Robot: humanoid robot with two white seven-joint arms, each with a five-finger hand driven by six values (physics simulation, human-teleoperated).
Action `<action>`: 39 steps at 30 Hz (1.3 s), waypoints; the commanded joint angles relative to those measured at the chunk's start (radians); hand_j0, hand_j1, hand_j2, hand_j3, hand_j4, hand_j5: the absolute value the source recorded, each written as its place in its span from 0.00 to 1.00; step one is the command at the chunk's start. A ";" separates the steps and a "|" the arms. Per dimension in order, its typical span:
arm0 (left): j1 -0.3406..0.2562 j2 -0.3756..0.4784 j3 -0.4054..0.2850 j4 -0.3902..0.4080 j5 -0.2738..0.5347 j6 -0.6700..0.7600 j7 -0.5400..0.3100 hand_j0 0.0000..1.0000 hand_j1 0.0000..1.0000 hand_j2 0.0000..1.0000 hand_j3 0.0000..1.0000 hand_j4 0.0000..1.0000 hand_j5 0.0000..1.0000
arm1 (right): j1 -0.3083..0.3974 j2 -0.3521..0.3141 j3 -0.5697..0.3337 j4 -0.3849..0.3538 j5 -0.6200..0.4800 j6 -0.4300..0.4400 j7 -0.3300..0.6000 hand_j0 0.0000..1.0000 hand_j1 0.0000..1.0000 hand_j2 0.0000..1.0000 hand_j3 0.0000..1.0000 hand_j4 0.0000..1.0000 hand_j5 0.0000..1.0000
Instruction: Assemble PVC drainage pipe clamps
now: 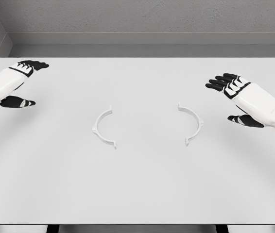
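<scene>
Two white half-ring clamp pieces lie flat on the white table, their open sides facing each other. The left clamp half curves like a "(" left of centre. The right clamp half curves like a ")" right of centre. A gap of bare table separates them. My left hand hovers at the far left, well away from the left piece, fingers spread and holding nothing. Beyond the right piece, at the right edge, my right hand is likewise spread and empty.
The table's far edge is separated by a strip of grey floor from a grey wall at the back. Its near edge runs along the bottom of the view, with dark floor below.
</scene>
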 commanded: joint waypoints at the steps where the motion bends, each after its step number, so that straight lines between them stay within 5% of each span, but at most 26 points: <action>1: 0.000 -0.002 -0.003 -0.007 0.008 0.001 0.002 1.00 1.00 1.00 1.00 1.00 1.00 | 0.000 0.000 0.001 0.015 -0.006 0.001 -0.005 1.00 1.00 1.00 1.00 1.00 1.00; 5: 0.000 0.003 -0.001 -0.034 0.012 0.001 0.002 1.00 1.00 1.00 1.00 1.00 1.00 | -0.014 0.004 0.021 0.055 -0.003 0.001 0.004 1.00 1.00 1.00 1.00 1.00 1.00; 8: 0.009 -0.002 -0.004 -0.076 0.005 0.001 0.002 1.00 1.00 1.00 1.00 1.00 1.00 | -0.121 0.038 0.130 0.155 0.046 0.001 0.042 1.00 1.00 1.00 1.00 1.00 1.00; 14: 0.057 -0.022 -0.023 -0.152 0.002 0.001 0.002 1.00 1.00 1.00 1.00 1.00 1.00 | -0.199 0.116 0.191 0.277 0.146 0.001 0.067 1.00 1.00 1.00 1.00 1.00 1.00; 25: 0.149 -0.026 -0.029 -0.264 0.010 0.001 0.002 1.00 1.00 1.00 1.00 1.00 1.00 | -0.229 0.147 0.210 0.336 0.170 0.001 0.067 1.00 1.00 1.00 1.00 1.00 1.00; 39: 0.141 -0.146 -0.093 -0.169 -0.002 0.001 0.002 1.00 1.00 1.00 1.00 1.00 1.00 | -0.261 0.162 0.242 0.374 0.172 0.001 0.067 1.00 1.00 1.00 1.00 1.00 1.00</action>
